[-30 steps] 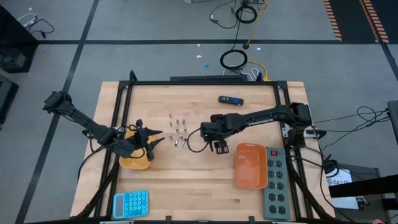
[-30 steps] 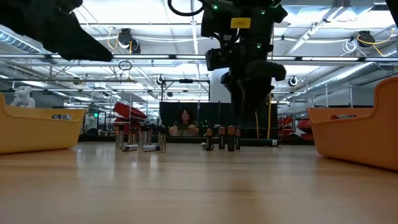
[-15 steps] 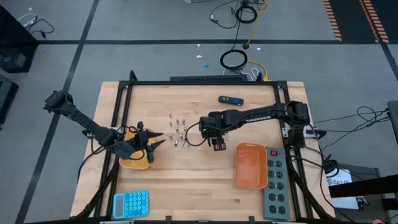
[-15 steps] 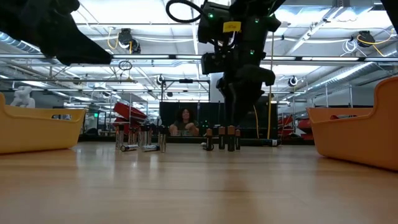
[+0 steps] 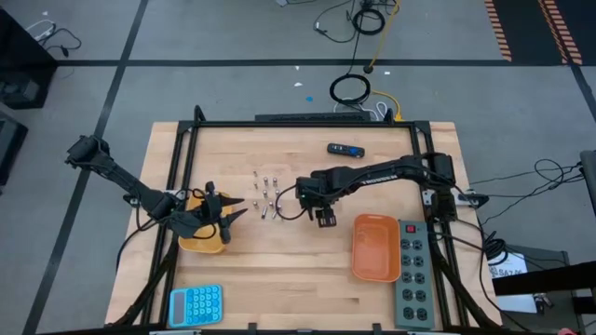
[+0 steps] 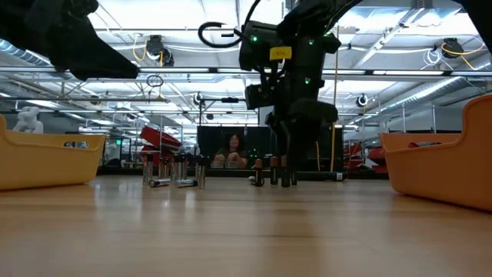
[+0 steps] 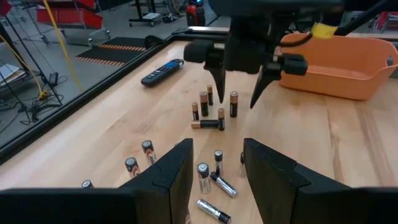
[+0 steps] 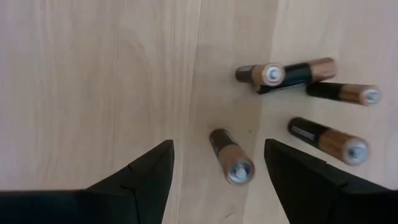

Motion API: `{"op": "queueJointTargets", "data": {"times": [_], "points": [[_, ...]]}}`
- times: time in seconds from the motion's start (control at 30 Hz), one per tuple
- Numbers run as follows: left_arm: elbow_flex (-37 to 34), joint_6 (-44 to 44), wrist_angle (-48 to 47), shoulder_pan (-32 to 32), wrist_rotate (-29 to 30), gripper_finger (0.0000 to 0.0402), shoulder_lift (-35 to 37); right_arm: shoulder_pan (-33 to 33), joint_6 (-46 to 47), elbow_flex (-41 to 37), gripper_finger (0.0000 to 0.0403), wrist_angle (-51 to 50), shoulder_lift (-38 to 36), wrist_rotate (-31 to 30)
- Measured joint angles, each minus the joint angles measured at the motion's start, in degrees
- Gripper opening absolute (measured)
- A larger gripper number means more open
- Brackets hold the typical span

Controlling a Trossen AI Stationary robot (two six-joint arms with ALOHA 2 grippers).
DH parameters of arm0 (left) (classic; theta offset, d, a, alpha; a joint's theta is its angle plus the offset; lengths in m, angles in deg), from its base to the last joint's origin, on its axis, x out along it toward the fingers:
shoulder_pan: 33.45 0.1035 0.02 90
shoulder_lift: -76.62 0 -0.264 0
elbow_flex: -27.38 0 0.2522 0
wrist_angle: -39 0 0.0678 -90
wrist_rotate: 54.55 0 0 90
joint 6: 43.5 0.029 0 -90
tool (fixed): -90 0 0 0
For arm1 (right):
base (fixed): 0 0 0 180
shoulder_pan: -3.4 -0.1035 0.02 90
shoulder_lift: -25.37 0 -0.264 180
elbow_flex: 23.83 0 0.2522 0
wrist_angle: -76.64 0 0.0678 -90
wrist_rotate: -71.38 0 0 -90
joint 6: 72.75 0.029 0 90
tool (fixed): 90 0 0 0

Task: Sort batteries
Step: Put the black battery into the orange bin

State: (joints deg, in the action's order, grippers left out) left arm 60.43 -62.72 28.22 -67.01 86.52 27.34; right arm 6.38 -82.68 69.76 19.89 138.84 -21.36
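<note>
Bare desk (image 5: 279, 261) lies open in front of the batteries (image 5: 265, 194), between the yellow tray (image 5: 200, 244) and the orange tray (image 5: 375, 247). The right claw (image 5: 325, 220) hangs spread just beside the dark copper-topped cells (image 7: 214, 109), which stand close together with only narrow gaps. The left claw (image 5: 228, 216) hangs by the yellow tray, blocking that flank. Behind the cluster, desk is free up to the remote (image 5: 345, 149). The calculator (image 5: 196, 304) and power strip (image 5: 413, 274) fill the front corners
</note>
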Motion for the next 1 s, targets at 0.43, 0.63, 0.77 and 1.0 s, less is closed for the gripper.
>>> {"op": "queueJointTargets", "data": {"times": [0.43,0.63,0.77,1.0], "points": [[0.00,0.04,0.00,0.00,0.00,0.0153,0.00,0.96,-0.19,-0.07,0.0130,0.91,1.85,-0.15],[0.00,0.04,0.00,0.00,0.00,0.0153,0.00,1.57,-0.19,-0.04,0.0027,0.85,2.03,-0.15],[0.00,0.02,0.00,0.00,0.00,0.0153,0.00,1.24,0.01,0.30,0.0027,-0.58,1.91,-0.22],[0.00,0.00,0.24,0.40,-1.20,0.0153,0.00,-4.40,4.97,3.72,0.0027,-10.43,-4.88,-0.10]]}}
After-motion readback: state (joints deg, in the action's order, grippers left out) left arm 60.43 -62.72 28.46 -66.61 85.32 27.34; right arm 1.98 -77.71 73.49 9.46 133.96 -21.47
